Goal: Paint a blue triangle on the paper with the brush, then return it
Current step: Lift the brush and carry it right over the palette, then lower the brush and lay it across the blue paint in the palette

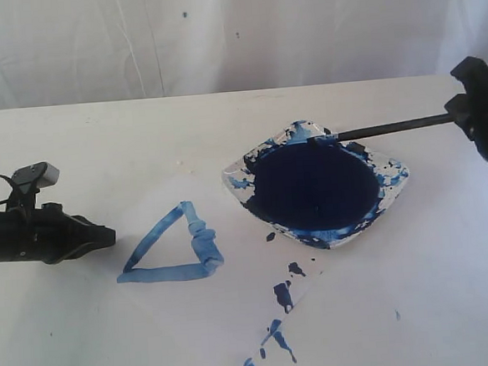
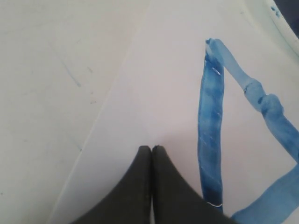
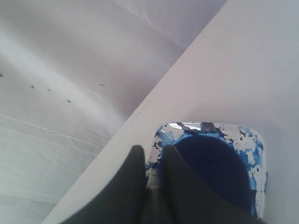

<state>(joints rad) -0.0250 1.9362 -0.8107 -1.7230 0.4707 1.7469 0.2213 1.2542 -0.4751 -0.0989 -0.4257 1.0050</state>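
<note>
Triangle painted, brush not yet returned.
Your blue triangle (image 1: 162,274) sat closed on the paper (image 2: 159,93); your right gripper (image 1: 465,110) clasped the brush (image 1: 391,127), tip at the paint dish (image 1: 395,191) rim, left gripper (image 2: 152,151) pinched together, empty.

We take this for a robotics lab bench. A plain white table (image 1: 57,146) stands before a creased white cloth backdrop (image 1: 217,34), and black robot arms (image 1: 30,234) flank it.
</note>
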